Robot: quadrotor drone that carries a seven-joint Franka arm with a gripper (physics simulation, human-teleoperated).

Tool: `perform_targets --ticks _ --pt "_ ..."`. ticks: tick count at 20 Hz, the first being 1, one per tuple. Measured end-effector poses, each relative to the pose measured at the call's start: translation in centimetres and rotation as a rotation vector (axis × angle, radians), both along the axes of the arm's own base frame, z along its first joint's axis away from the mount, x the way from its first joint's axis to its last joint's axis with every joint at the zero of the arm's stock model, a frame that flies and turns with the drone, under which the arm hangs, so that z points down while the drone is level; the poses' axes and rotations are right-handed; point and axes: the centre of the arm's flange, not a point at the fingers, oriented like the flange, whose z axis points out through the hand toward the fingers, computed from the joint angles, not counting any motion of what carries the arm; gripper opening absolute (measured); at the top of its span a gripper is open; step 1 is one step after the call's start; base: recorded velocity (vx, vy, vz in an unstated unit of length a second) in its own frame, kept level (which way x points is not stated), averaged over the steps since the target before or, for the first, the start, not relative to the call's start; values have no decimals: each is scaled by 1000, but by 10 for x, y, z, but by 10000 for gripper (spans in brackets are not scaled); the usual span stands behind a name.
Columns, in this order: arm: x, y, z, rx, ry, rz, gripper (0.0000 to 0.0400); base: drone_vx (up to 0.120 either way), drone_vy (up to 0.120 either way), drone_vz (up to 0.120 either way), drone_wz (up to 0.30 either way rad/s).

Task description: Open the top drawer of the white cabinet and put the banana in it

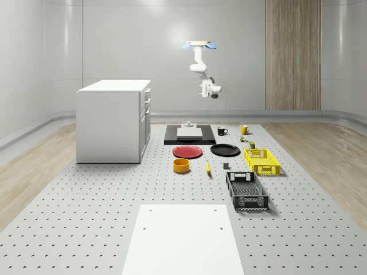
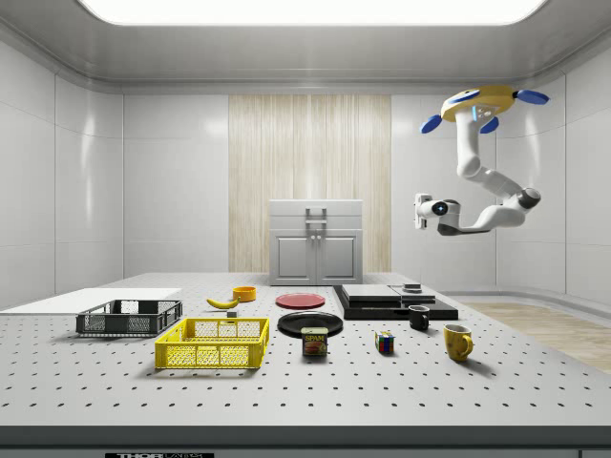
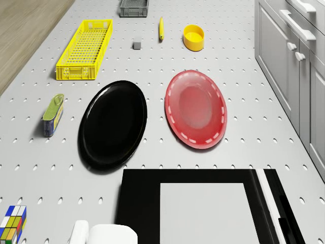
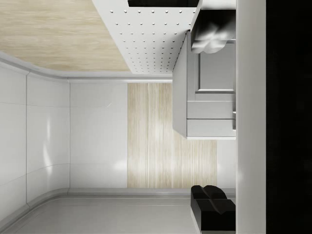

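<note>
In the whole-scene view the drone (image 1: 200, 44) hovers high over the far part of the table (image 1: 86, 195), above a black pad (image 1: 170, 137). Its arm hangs down and bends, with the gripper (image 1: 213, 90) in mid-air, well above everything and holding nothing. The cabinet (image 1: 112, 120) stands on the table toward this view's left, its top drawer (image 1: 147, 94) closed. The banana (image 1: 207, 167) lies on the table just beside an orange bowl (image 1: 182, 165), between the bowl and a yellow crate (image 1: 262, 161), well apart from the cabinet.

In the side view the drone (image 2: 482, 100) floats near the ceiling at the right, the arm curling down and back so the gripper (image 2: 421, 210) sits in open air above the pad (image 2: 355, 301). Whether the gripper is wide or narrow I cannot tell. The cabinet (image 2: 316, 243) is at the far end, drawers flush. The banana (image 2: 223, 302) rests by the bowl (image 2: 244, 293).

The drone view looks down on a red plate (image 3: 196, 109) and a black plate (image 3: 112, 123) side by side, with the banana (image 3: 161, 28) beyond them beside the bowl (image 3: 193, 37), and the cabinet (image 3: 289, 66) at the edge.

The wrist view, turned upside down, shows the cabinet (image 4: 209, 102) on the table (image 4: 151, 39).
</note>
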Motion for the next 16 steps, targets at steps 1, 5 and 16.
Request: perform_targets --ticks 1,5,16 --pt "0 0 0 0 0 0 400 120 -120 0 0" --pt "0 0 0 0 0 0 400 120 -120 0 0" --pt "0 0 0 0 0 0 400 120 -120 0 0"
